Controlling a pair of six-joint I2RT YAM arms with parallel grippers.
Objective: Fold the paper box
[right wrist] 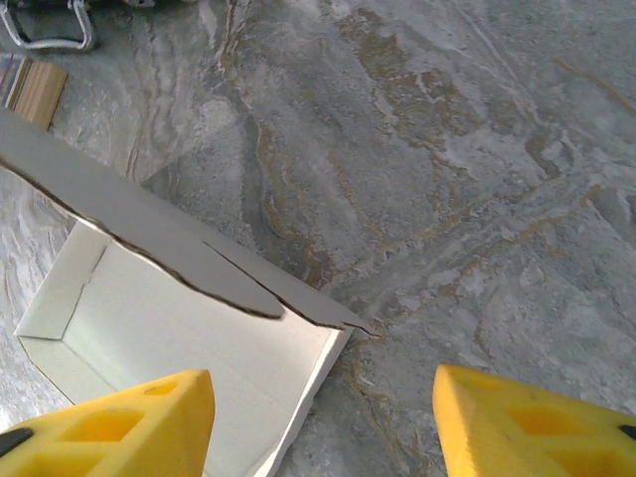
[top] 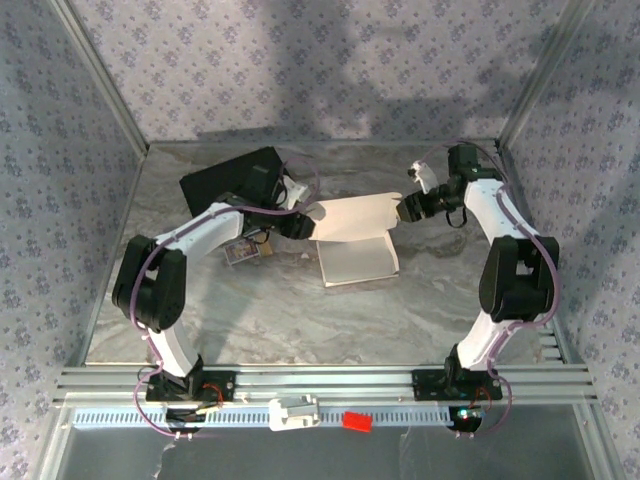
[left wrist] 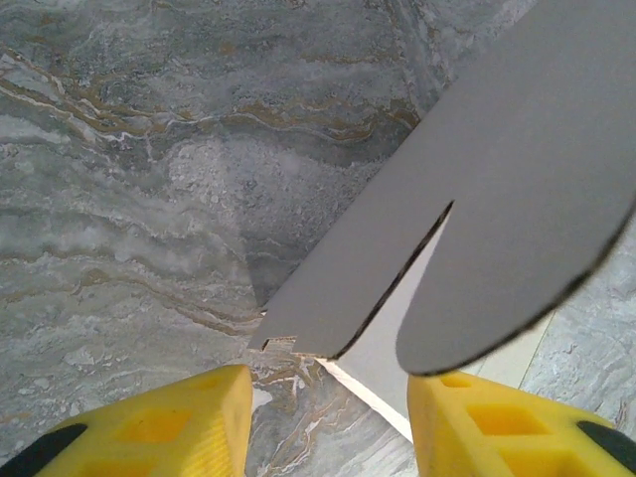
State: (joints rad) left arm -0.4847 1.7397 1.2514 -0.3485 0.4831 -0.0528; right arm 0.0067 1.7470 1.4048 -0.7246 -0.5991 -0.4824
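From above, your white thin-cardboard paper box (top: 358, 262) sits mid-tabletop (top: 250, 320), with its tray open and its lid raised along the far side. The left end effector (top: 300, 222) is at the lid's left end and the right end effector (top: 408, 208) at its right end. A black rectangular case (top: 232, 180) lies far left.

On your left wrist camera, the yellow fingers (left wrist: 149, 432) stand apart, with a rounded flap just beyond them.

On your right wrist camera, the fingers (right wrist: 109, 427) are wide apart and clamp nothing; the tray's corner lies between them.
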